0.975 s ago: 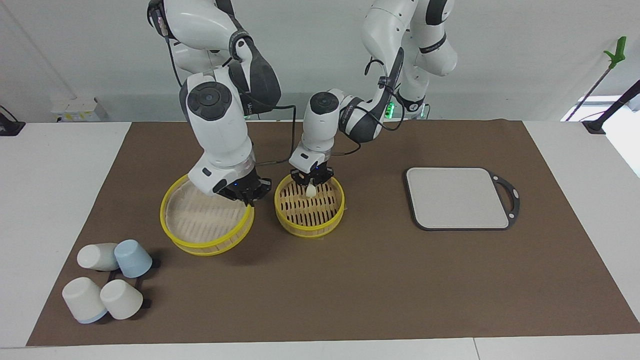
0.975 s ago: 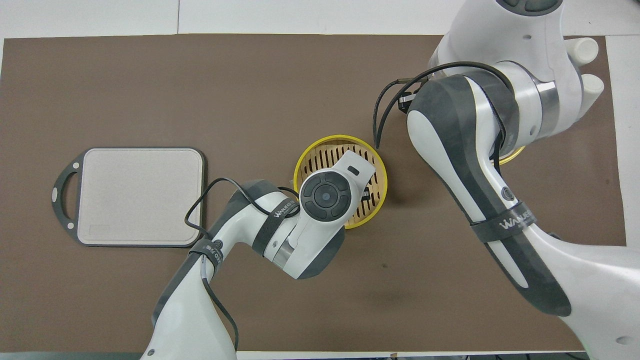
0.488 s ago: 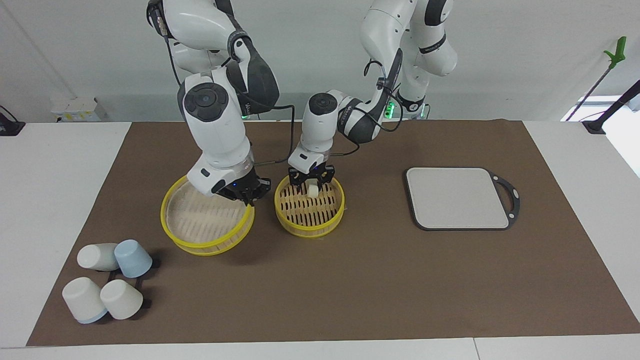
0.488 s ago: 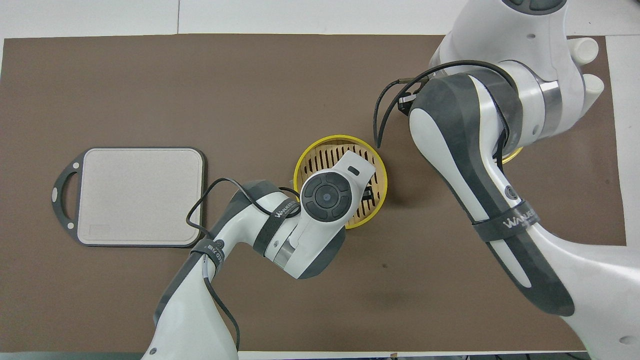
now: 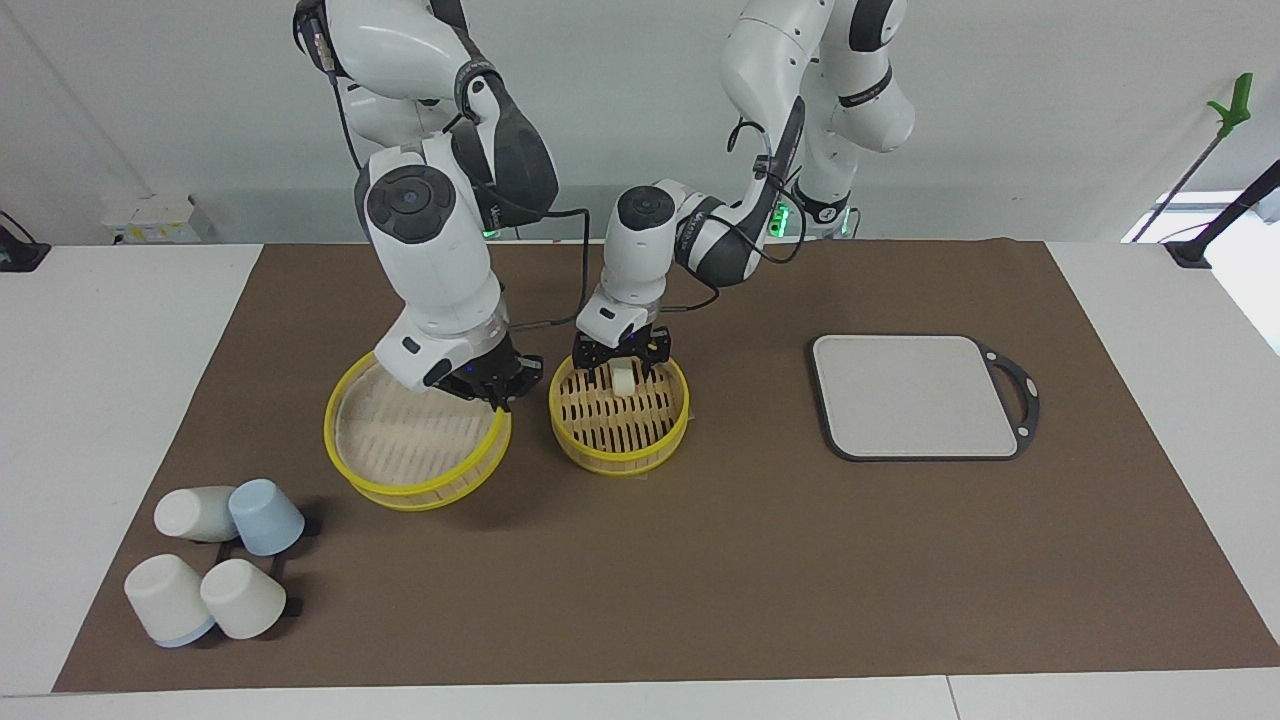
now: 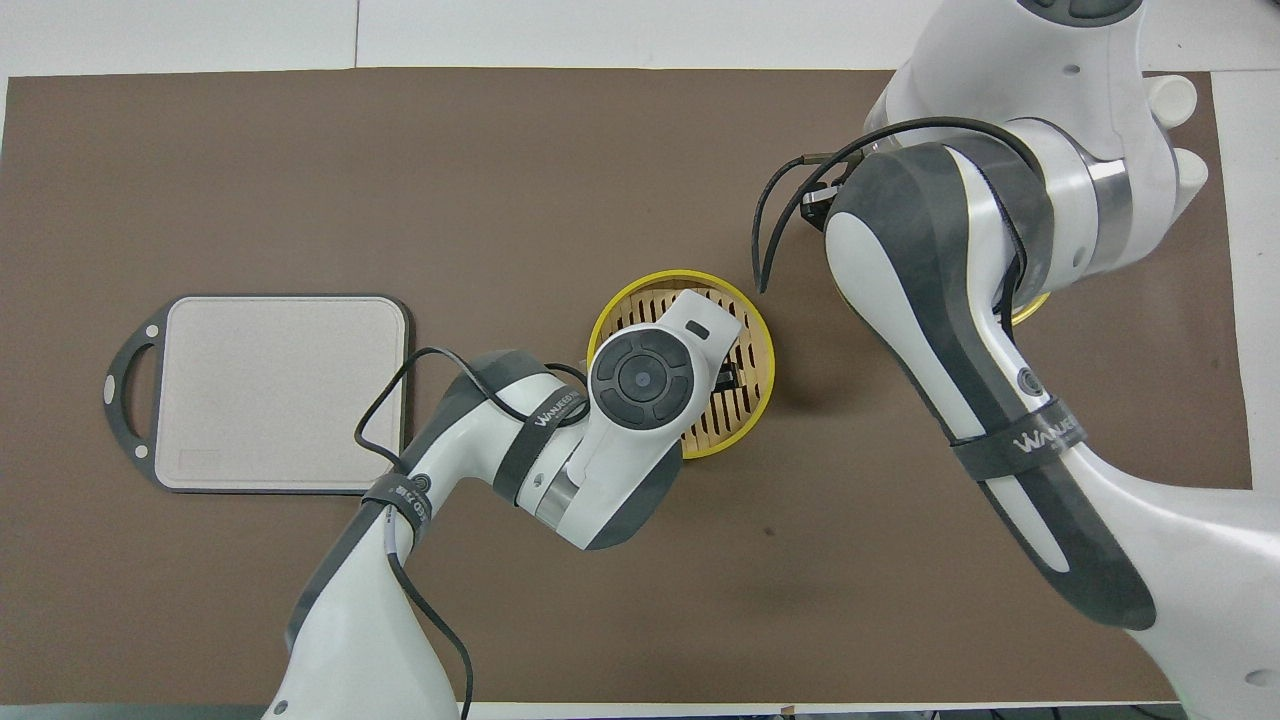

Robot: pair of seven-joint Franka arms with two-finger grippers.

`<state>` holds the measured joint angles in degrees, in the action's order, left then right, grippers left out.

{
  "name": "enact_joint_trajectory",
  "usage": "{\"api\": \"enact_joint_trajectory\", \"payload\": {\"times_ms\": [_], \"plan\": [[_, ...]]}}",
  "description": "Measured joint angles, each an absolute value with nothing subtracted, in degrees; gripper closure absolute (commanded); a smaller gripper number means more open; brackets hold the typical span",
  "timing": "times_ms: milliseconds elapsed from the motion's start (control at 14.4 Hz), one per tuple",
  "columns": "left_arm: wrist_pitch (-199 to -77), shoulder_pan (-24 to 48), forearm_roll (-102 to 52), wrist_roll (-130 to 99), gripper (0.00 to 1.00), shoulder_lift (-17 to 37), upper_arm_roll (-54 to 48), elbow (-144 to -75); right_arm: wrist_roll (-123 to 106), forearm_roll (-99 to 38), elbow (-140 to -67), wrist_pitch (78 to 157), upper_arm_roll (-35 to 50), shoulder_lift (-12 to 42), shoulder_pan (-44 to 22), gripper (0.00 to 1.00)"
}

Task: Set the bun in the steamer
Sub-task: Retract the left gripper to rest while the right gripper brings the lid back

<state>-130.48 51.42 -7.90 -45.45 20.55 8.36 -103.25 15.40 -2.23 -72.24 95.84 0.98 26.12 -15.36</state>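
Bun [image 5: 623,378] lying in steamer [image 5: 619,441], frame centre, between parted jaws of left gripper [image 5: 621,360]. Placing done; next, lifting clear. Right gripper [image 5: 492,385] clamped on lid [image 5: 415,470] rim.

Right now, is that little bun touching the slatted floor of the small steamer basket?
Touching. In the facing view the bun sits on the slats of the steamer, and the left gripper hangs open just above it with its fingers spread to either side.

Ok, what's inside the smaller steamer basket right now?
The bun lies on the steamer slats, under the open left gripper. Overhead, that arm covers it.
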Motion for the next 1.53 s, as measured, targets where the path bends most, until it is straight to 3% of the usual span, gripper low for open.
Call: {"api": "enact_joint_trajectory", "payload": {"times_ms": [418, 906, 1533], "plan": [[-119.04, 43.88, -7.87, -42.84, 0.00, 11.48, 8.94, -102.95, 17.83, -3.02, -72.45, 97.40, 1.58, 26.06, -16.31, 1.00], [-107.12, 31.45, -7.85, -29.35, 0.00, 2.72, 9.17, -102.95, 40.27, -2.82, -73.38, 102.99, 1.83, 25.93, -32.19, 1.00], [-93.68, 12.49, -7.82, -4.08, 0.00, -5.79, 9.37, -102.96, 46.59, -2.21, -76.87, 111.15, 1.74, 29.04, -38.14, 1.00]]}}
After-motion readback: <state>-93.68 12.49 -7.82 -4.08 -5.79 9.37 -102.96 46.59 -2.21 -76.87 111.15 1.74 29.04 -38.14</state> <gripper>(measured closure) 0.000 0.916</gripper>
